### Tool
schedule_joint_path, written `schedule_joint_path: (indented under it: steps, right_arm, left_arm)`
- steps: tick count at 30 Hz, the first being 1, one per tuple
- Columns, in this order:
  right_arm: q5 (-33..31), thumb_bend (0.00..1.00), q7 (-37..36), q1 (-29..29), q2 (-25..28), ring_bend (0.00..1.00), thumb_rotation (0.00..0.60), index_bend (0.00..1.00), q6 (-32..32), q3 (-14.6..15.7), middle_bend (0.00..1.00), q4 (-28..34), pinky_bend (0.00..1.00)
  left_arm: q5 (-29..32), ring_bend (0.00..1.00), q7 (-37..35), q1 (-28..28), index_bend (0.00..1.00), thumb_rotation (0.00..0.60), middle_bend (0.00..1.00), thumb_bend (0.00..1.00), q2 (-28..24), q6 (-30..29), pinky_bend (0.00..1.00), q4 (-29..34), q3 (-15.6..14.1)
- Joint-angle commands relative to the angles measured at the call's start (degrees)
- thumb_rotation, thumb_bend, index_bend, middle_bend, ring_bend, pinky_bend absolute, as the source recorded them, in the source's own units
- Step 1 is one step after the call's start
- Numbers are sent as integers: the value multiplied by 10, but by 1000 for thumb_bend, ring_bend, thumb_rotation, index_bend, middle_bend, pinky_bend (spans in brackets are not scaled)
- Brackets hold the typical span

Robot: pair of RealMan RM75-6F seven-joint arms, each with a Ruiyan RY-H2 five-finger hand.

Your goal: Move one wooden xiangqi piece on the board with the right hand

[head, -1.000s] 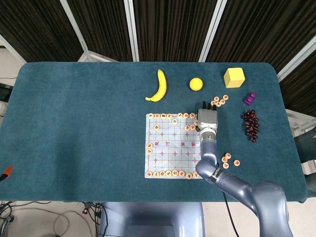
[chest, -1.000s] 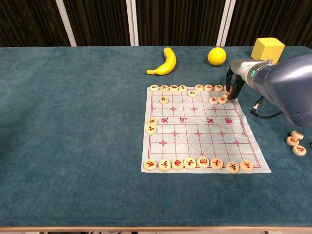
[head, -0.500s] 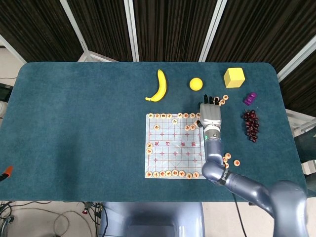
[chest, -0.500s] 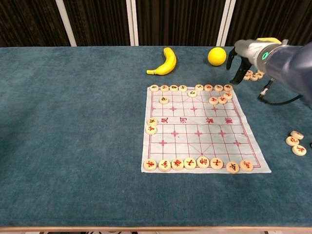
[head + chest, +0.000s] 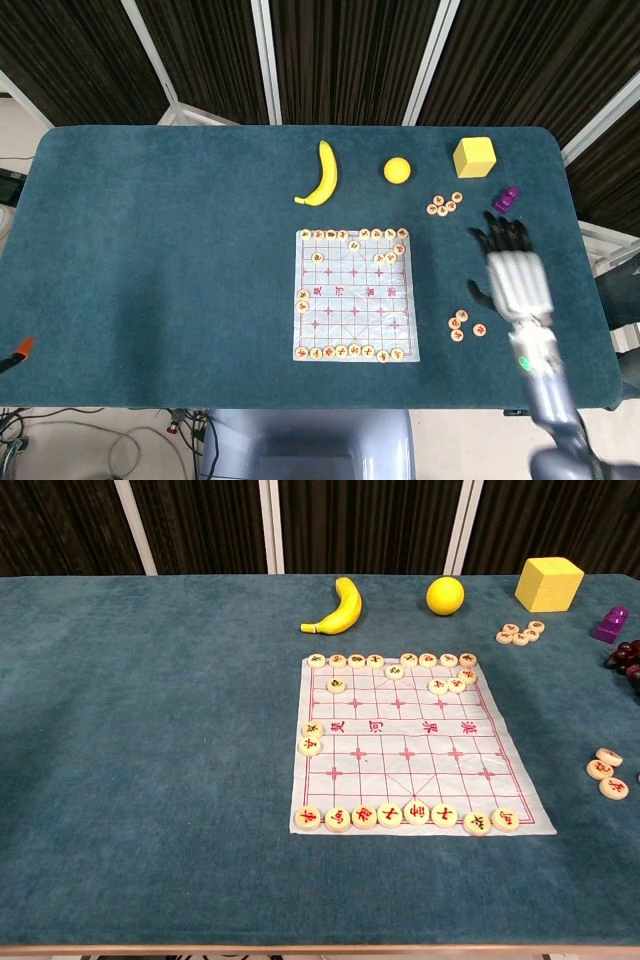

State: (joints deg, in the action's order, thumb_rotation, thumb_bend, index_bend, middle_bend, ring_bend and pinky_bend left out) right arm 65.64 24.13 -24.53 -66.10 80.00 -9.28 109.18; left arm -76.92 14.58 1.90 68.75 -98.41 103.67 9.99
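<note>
Right hand (image 5: 515, 275) clear of the board (image 5: 355, 295), fingers spread, empty.
Best now: retreat smoothly, leaving the pieces undisturbed.

- We see wide bare surface (image 5: 150, 730) left of the board (image 5: 415, 745).
- Behind the board, a banana (image 5: 338, 607) and a yellow ball (image 5: 445, 595) stand in our way.
- To its right, loose pieces (image 5: 604, 771), grapes (image 5: 627, 657) and our right hand (image 5: 515, 275) crowd the passage.

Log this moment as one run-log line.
right hand: open, off the board, beside it | xiangqi board: pieces resting, none held | left hand: not in view
</note>
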Motion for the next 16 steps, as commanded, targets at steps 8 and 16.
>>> schedule_joint_path:
  steps: [8,16]
  right_arm:
    - [191,375,-113,174,-18,0,600,157,163,122,0,-109,38]
    - [197,374,-107,184,-25,0,600,138,155,111,0,-136,36]
  left_arm:
    - [19,0,-7,-3,22,600,0,27,-9,19,64,-4,3]
    - [28,0,-3,-5,22,600,0,27,-12,28,64,0,2]
